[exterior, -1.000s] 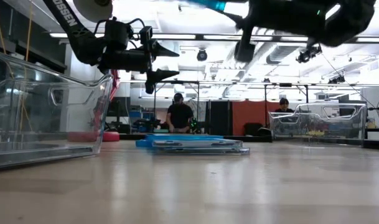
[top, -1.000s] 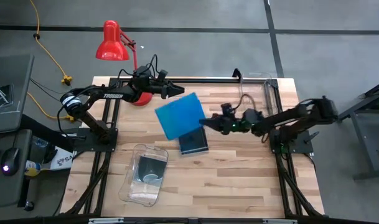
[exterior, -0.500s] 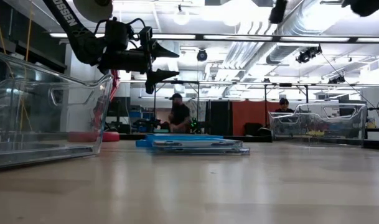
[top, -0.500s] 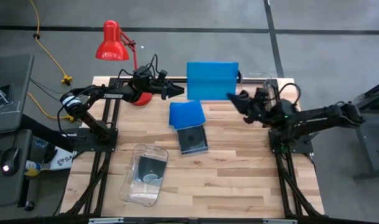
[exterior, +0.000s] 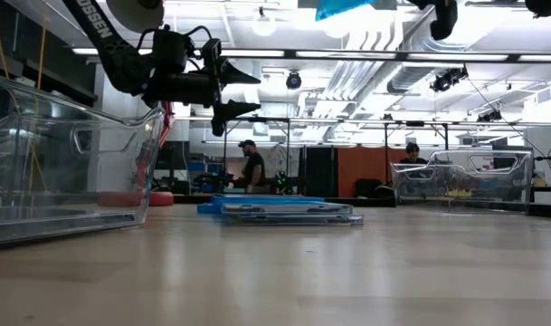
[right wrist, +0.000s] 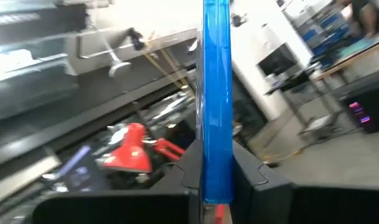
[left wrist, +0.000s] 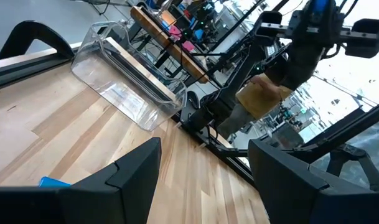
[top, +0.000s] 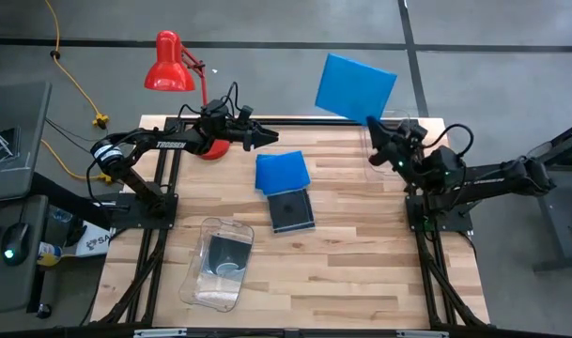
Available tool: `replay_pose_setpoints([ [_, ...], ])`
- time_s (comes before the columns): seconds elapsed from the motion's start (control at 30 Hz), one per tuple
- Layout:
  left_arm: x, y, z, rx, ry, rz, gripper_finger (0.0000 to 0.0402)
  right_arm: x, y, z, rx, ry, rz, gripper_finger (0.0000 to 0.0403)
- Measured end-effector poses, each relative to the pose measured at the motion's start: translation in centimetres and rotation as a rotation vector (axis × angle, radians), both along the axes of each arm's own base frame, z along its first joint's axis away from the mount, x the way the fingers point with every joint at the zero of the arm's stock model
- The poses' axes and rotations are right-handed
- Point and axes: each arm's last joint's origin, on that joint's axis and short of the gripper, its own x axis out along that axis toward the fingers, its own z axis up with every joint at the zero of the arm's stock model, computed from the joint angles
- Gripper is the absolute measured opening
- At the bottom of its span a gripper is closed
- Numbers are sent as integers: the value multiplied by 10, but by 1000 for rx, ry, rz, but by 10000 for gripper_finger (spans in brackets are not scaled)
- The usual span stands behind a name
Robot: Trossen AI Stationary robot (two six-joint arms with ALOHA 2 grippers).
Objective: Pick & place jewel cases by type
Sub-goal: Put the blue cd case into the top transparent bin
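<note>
My right gripper [top: 372, 126] is shut on a bright blue jewel case [top: 355, 85], held high over the table's far right, by the clear bin [top: 399, 132]. Only that case's corner [exterior: 342, 7] shows at the top of the low view. Another blue jewel case [top: 282, 173] lies flat at the table's middle, overlapping a dark jewel case [top: 291, 210] just nearer. Both appear as a low stack [exterior: 280, 209] in the low view. My left gripper [top: 267, 137] hovers open and level at the far left, clear of everything. My right gripper pinches the blue jewel case between its two fingers [right wrist: 191, 167], one on each flat face, at the case's lower edge [right wrist: 216, 186] near a corner [top: 368, 118]. The fingers slant upward. The case rises beyond them, tilted, lifted clear of the table.
A second clear bin [top: 217, 263] at the near left holds a dark case; it looms at the left of the low view [exterior: 67, 154]. A red desk lamp [top: 169, 64] stands at the far left corner. People stand in the room behind the table.
My right gripper has carried the blue jewel case up and away from the table's middle toward the far right corner, rolling its wrist so the case has turned and tipped up. The blue and dark cases below stayed flat on the table.
</note>
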Motion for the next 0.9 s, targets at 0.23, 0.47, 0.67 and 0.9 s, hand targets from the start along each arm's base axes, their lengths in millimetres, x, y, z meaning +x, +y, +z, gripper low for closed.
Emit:
replay_pose_setpoints([
  [0.23, 0, 0, 0, 7, -1, -13, 239, -2, 6, 6, -35, 181, -185, 22],
  [0.47, 0, 0, 0, 27, 1, -15, 239, -6, 20, 40, -92, 550, -380, 23],
  [0.67, 0, 0, -3, 22, 24, -15, 239, -17, 25, 67, -114, 800, -504, 21],
  [0.9, 3, -5, -4, 32, 34, -29, 239, -26, 26, 77, -99, 953, -623, 22],
])
